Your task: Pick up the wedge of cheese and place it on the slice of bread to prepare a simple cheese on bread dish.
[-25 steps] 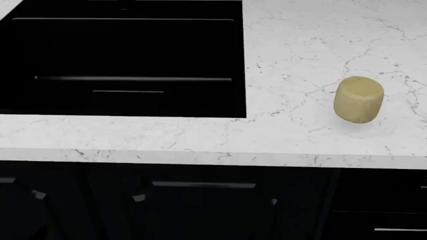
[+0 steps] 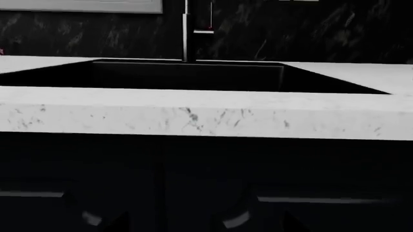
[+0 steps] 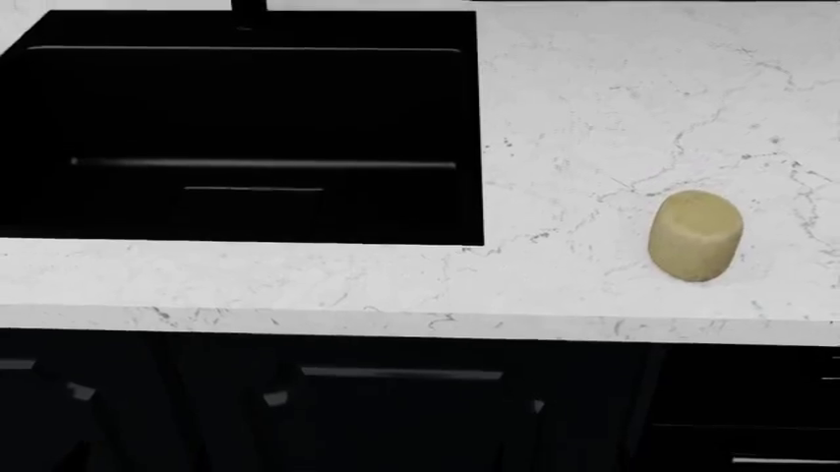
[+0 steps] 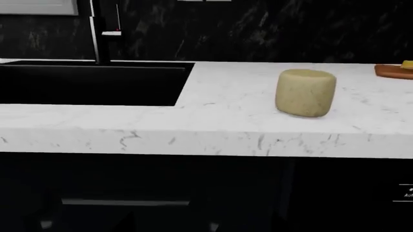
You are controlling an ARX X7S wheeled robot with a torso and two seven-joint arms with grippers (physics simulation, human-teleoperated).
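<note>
Head view looks down on a white marble-patterned worktop with a black sink sunk into its left part. The wedge of cheese, a pale yellow, stubby rounded chunk, stands alone on the worktop well to the right of the sink and near the front edge. Dark cabinet fronts fill the space below the worktop edge. Neither claw shows in any view, so whether they are apart or together cannot be told. The right wrist view faces the worktop edge from low down: the cheese sits on the marble surface, the sink lies off to one side of it, and a dark faucet rises behind the sink against a dark wall. At the far edge of that view a sliver of a reddish-brown board lies on the worktop, with a small yellow bit on it. The left wrist view shows the sink and faucet head-on.
</note>
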